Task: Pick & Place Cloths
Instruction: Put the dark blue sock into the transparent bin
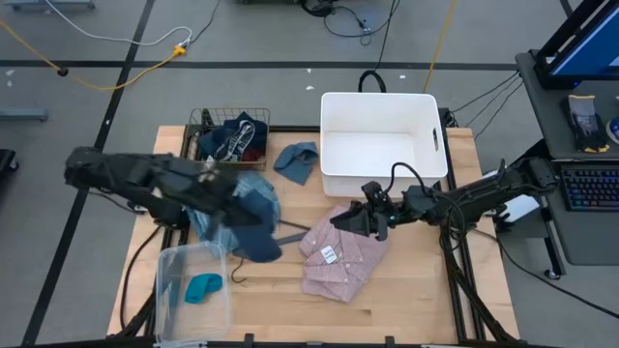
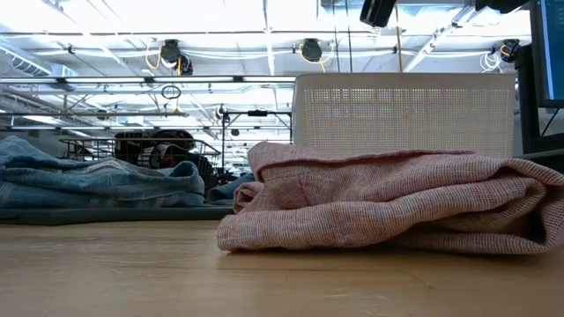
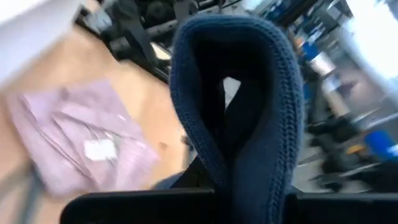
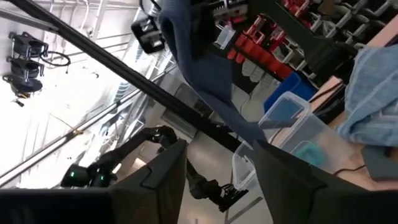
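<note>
My left gripper (image 1: 235, 198) is raised over the table's left half and is shut on a navy knitted cloth (image 1: 255, 242). The cloth fills the middle of the left wrist view (image 3: 249, 93) and shows hanging in the right wrist view (image 4: 199, 68). A light blue denim cloth (image 1: 259, 191) lies under the arm. A pink checked shirt (image 1: 338, 259) with a white tag lies folded on the table. My right gripper (image 1: 363, 220) hovers open and empty above the shirt's far edge. A teal cloth (image 1: 203, 287) lies in a clear tub (image 1: 172, 266). My left gripper holds the navy cloth by a folded upper part (image 3: 236, 186), where the cloth stands up in a loop in front of the fingers. The cloth itself hides the fingers. The rest (image 4: 214, 102) hangs slack below the gripper, above the table.
A white bin (image 1: 334, 106) stands at the back centre. A wire basket (image 1: 198, 121) with more cloths stands at the back left. A grey-blue cloth (image 1: 297, 161) lies between them. A grey hanger (image 1: 288, 230) lies beside the denim. Bare wood is at the front right.
</note>
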You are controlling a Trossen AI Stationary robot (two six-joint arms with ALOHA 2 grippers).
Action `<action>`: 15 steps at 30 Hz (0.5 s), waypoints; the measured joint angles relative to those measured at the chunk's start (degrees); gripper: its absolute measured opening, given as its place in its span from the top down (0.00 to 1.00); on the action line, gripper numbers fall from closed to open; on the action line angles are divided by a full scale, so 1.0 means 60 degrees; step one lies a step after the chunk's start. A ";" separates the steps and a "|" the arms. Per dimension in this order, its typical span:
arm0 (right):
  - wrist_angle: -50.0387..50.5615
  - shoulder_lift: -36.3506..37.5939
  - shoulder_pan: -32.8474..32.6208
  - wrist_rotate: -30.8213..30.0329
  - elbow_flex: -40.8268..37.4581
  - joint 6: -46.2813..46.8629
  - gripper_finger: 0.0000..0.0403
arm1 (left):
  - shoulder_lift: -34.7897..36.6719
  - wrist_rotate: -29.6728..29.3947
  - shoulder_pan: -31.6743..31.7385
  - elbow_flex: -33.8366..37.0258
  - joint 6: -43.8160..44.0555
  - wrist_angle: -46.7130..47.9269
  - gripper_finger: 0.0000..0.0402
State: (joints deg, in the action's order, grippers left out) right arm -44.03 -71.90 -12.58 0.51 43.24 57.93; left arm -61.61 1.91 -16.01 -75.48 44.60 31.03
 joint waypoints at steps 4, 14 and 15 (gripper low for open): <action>0.0026 0.0000 0.0025 0.0011 0.0000 -0.0089 0.55 | 0.0688 -0.0059 -0.0487 0.0000 0.2170 0.0635 1.00; 0.0025 0.0000 0.0036 0.0006 0.0000 -0.0095 0.55 | 0.1073 0.1416 -0.1834 0.0000 0.6906 0.4794 1.00; 0.0022 0.0000 0.0036 -0.0010 0.0000 -0.0097 0.55 | 0.1033 0.1596 -0.1967 0.0000 0.7151 0.5132 1.00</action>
State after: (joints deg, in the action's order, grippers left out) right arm -43.90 -71.90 -12.36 0.45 43.24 57.35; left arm -55.41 11.49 -27.82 -75.48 87.50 61.83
